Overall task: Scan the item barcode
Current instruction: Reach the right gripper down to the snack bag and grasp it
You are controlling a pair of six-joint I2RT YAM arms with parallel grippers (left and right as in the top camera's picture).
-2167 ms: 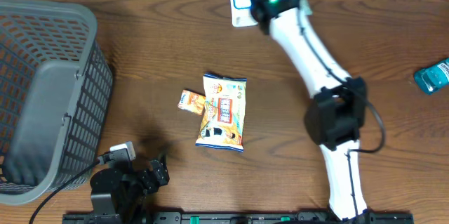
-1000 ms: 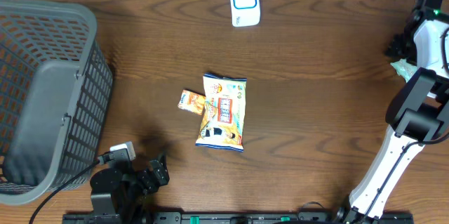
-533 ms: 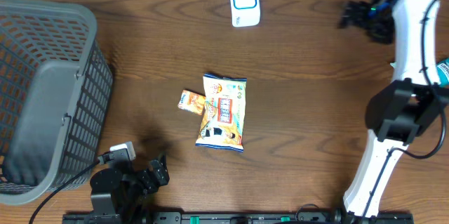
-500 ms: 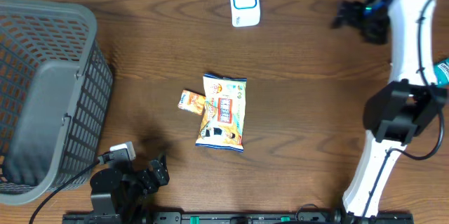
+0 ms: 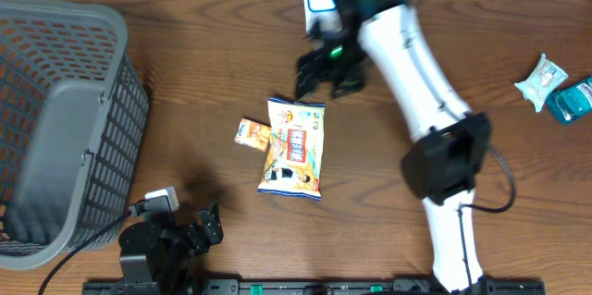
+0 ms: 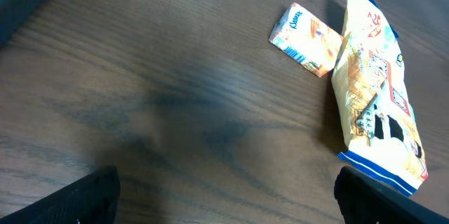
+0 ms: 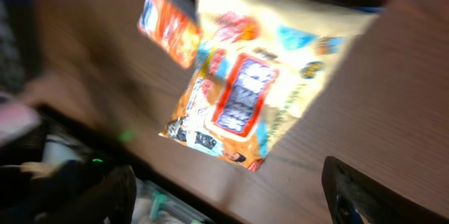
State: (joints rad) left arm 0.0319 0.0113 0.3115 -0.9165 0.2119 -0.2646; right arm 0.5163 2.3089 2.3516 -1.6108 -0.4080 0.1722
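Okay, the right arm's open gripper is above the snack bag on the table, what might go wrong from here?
1. The small orange packet lies against the left edge of the yellow-and-white plastic snack bag; a grasp near that side might pinch or drag both.
2. The bag lies flat on the brown wooden table, so the right gripper may slide off the thin film or only crumple it, which would probably make any barcode harder to read.
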